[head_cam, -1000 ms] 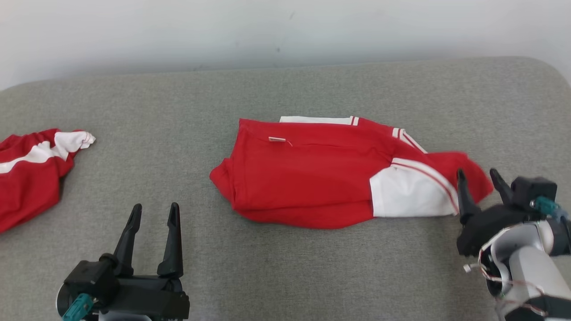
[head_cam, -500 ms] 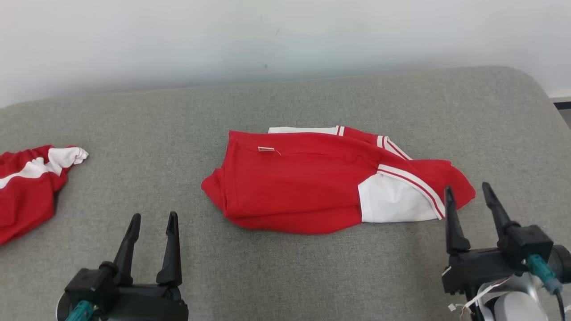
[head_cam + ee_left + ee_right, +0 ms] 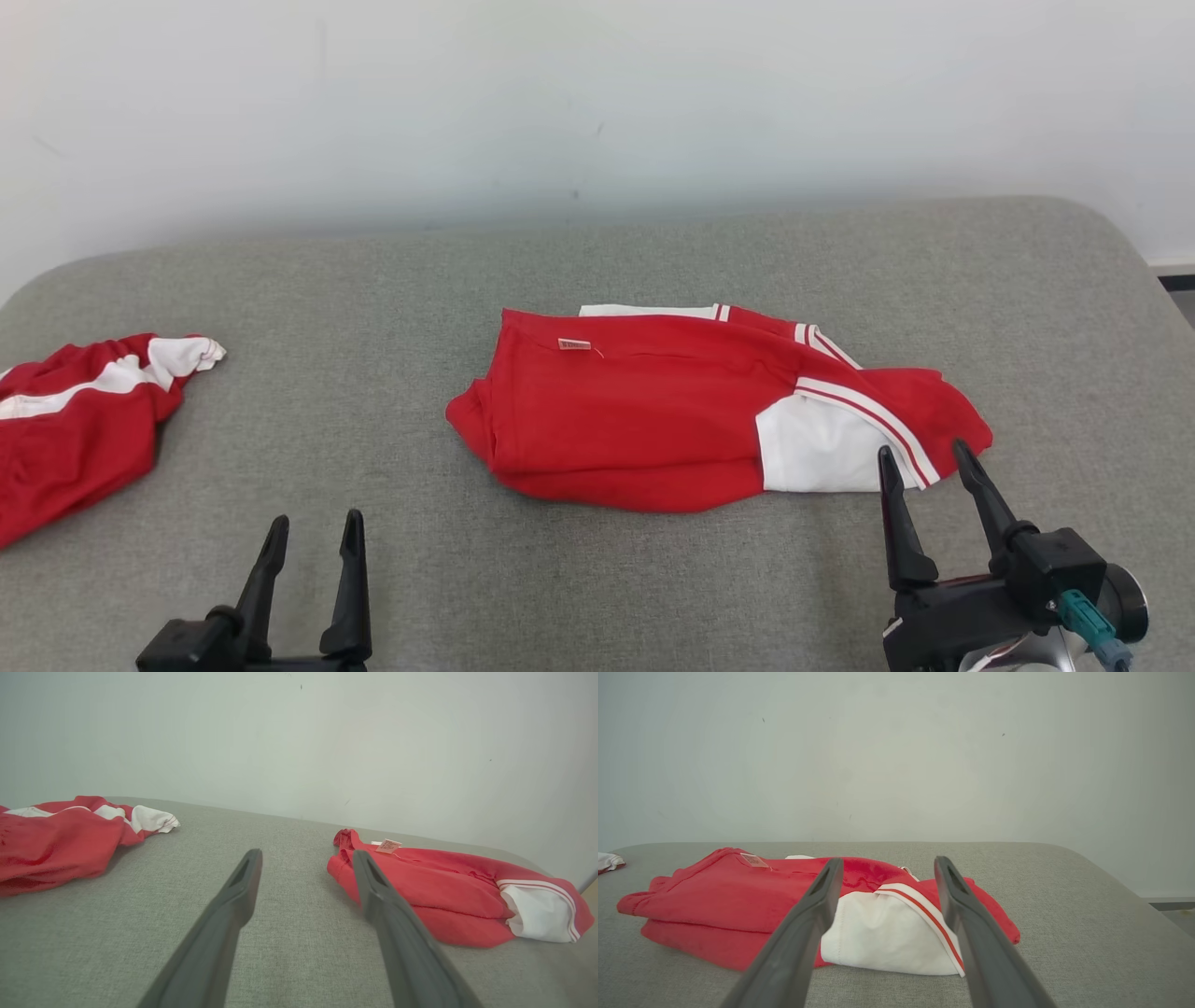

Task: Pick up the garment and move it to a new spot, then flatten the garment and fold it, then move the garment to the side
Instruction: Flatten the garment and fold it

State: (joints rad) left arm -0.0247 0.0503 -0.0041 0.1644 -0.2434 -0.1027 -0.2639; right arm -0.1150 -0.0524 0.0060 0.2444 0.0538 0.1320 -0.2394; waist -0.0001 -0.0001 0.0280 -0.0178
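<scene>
The garment (image 3: 653, 420) is red with a white, striped sleeve and lies folded in the middle of the grey padded surface (image 3: 597, 579). The left wrist view has the garment (image 3: 420, 891) to the right of my fingers. The right wrist view has the garment (image 3: 728, 896) straight ahead. My right gripper (image 3: 922, 450) is open at the lower right, with its tips by the garment's near right corner and nothing between them. That right gripper (image 3: 888, 859) points over the white sleeve. My left gripper (image 3: 316, 518) is open and empty at the lower left. The left gripper (image 3: 306, 852) stands off the garment's left end.
A second red and white piece of clothing (image 3: 75, 420) lies crumpled at the far left edge, as the left wrist view's clothing (image 3: 56, 840) also shows. A pale wall (image 3: 597, 112) rises behind the surface. The surface's rounded right end (image 3: 1120, 252) drops to a floor strip.
The camera has tilted, shifting the whole picture down. My right gripper has drawn back from the garment's right end toward me and now points straight ahead. The garment lies as before.
</scene>
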